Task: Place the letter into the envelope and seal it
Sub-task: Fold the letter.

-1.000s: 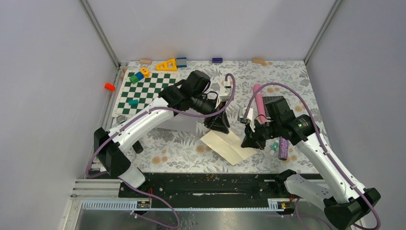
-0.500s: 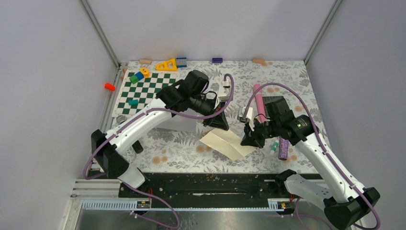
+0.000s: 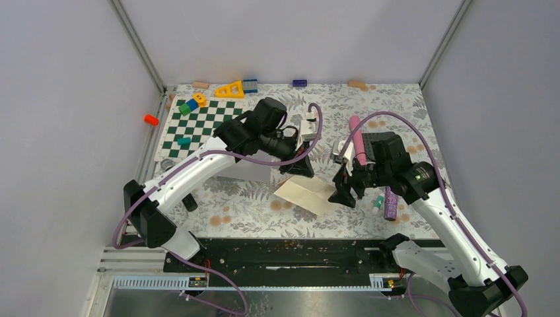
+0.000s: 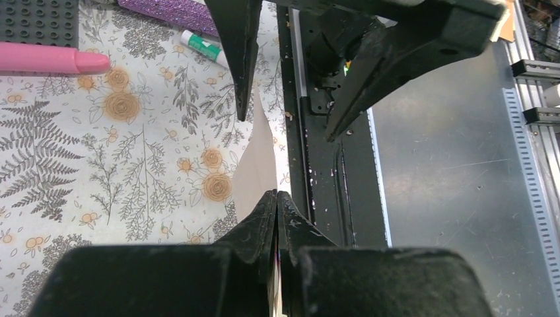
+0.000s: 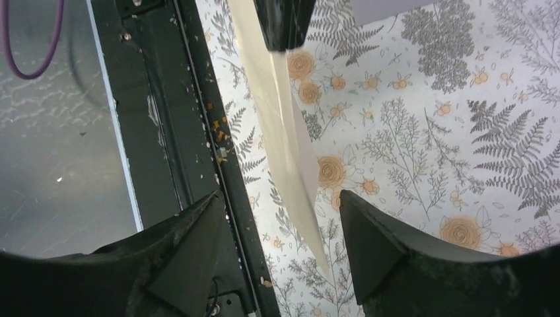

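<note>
The letter [image 3: 309, 195] is pinched at 12 o'clock by the left gripper [image 3: 300, 173] and straddled at 3 o'clock by the wide-spread right gripper [image 3: 343, 197].

Layout, table centre
Your letter [image 3: 309, 193] is between left gripper [image 3: 302, 168] and right gripper [image 3: 343, 197]; envelope [image 3: 251, 172] just left, chessboard [image 3: 198, 127] behind that.

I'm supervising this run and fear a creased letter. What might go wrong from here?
The left gripper pinches the letter by one edge only, so it may slip or sag.
The right gripper stands open astride its free end; closing off-centre might crumple it.
The envelope lies partly under the left arm, awkward to reach.
</note>
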